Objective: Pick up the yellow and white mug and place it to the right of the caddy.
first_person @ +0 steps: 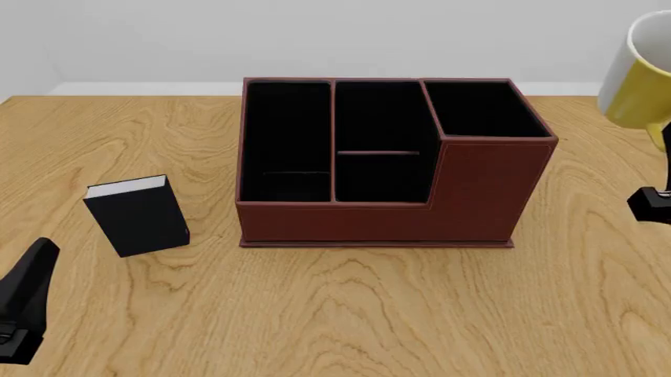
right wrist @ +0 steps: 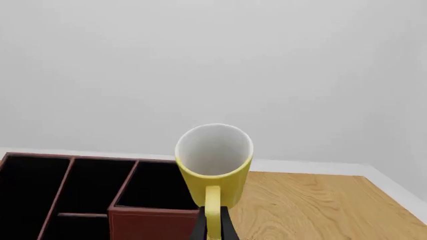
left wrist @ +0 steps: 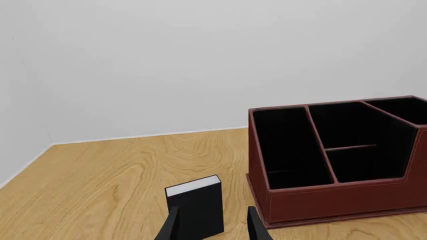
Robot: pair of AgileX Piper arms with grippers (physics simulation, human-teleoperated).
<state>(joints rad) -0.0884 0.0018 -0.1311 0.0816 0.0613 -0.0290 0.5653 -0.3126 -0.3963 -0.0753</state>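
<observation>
Since our right pincer (right wrist: 212,227) is clamped on the handle of the mug (first_person: 639,75), held aloft just right of the caddy (first_person: 394,161), we judge only lowering to the table (first_person: 587,314) remains.

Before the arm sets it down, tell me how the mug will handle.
The mug looks rigid and probably light. The right gripper pinches only its thin handle, so it may swivel. Its smooth round wall could roll if released tilted.
</observation>
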